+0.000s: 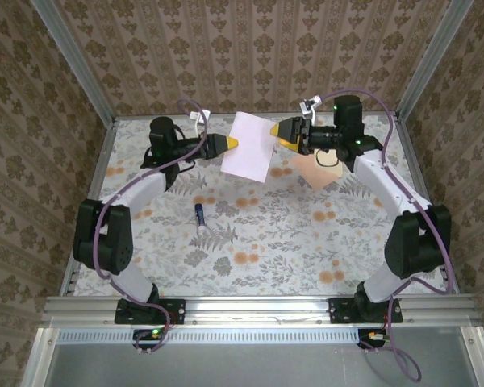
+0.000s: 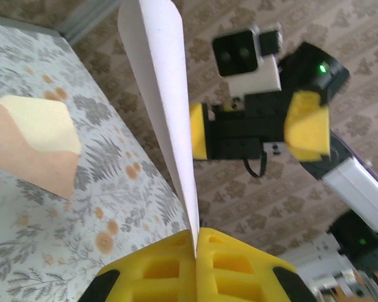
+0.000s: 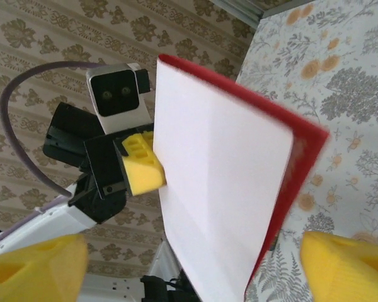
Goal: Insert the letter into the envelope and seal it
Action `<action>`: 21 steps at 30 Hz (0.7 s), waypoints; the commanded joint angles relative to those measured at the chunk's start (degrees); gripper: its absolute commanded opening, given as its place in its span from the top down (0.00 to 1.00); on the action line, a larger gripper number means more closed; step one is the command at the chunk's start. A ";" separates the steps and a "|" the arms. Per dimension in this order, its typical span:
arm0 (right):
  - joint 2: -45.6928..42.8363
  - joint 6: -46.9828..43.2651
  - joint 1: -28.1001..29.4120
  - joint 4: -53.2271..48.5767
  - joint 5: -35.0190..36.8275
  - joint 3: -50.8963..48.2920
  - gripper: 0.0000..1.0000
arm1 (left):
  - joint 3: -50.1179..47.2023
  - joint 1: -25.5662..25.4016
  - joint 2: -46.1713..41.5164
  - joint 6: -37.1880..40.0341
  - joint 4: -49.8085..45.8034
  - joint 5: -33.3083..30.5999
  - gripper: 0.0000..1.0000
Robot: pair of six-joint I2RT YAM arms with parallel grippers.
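I hold the letter (image 1: pixel 250 147) by one edge, left end effector (image 1: pixel 234 143) clamped; right end effector (image 1: pixel 278 133) gapes apart. Looks light, floppy: grip edges.

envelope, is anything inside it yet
Nothing shows on the envelope, which lies flat with its flap open; the pocket's inside is hidden. The letter is up in the air, pinched by the left gripper.

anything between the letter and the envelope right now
the open right claw hangs right beside the letter, on the envelope's side, its wrist above the envelope's far edge; nothing on the table lies between them
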 commanded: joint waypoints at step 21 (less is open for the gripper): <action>-9.55 27.34 8.88 42.37 24.96 -33.09 0.12 | -1.90 -7.93 -6.90 0.67 -5.22 -45.59 1.00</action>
